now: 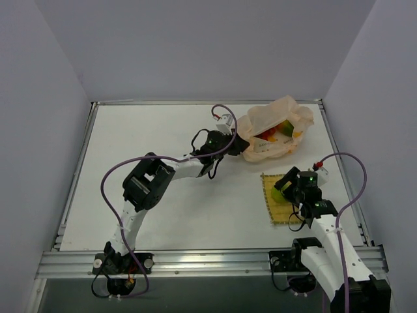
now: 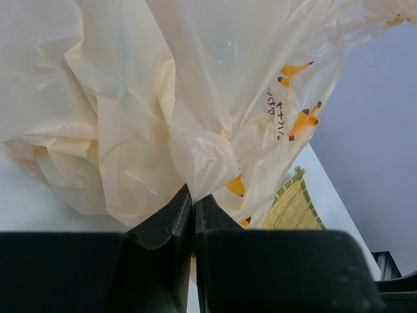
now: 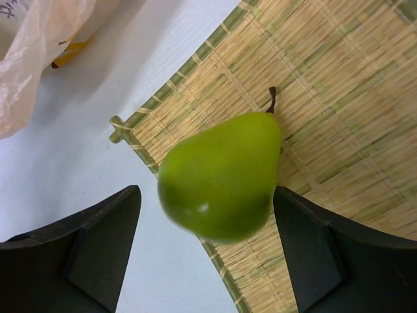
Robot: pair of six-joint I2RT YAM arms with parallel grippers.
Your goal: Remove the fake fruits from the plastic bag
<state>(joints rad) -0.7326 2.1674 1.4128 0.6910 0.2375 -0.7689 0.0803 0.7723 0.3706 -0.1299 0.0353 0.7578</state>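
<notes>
**Two-arm bag unloading, 1 moment.** The left gripper [image 2: 193, 199], fingers pressed together, pinches a fold of the thin crinkly cream-peach translucent plastic bag [image 2: 130, 98], which lies at the far right of the white table [image 1: 163, 215]. Red and green-orange glossy plastic fruits [image 1: 277, 132] show inside the open bag. The right gripper [image 3: 207, 195] is spread, its 2 fingers clear of the 1 glossy green plastic pear [image 3: 221, 176] between them. The pear is over a corner of the square woven yellow mat [image 3: 326, 78]; contact with it cannot be told.

plastic bag [image 1: 264, 120]: far right | mat [image 1: 270, 212]: before bag | pear [image 3: 221, 176]: on mat
</notes>
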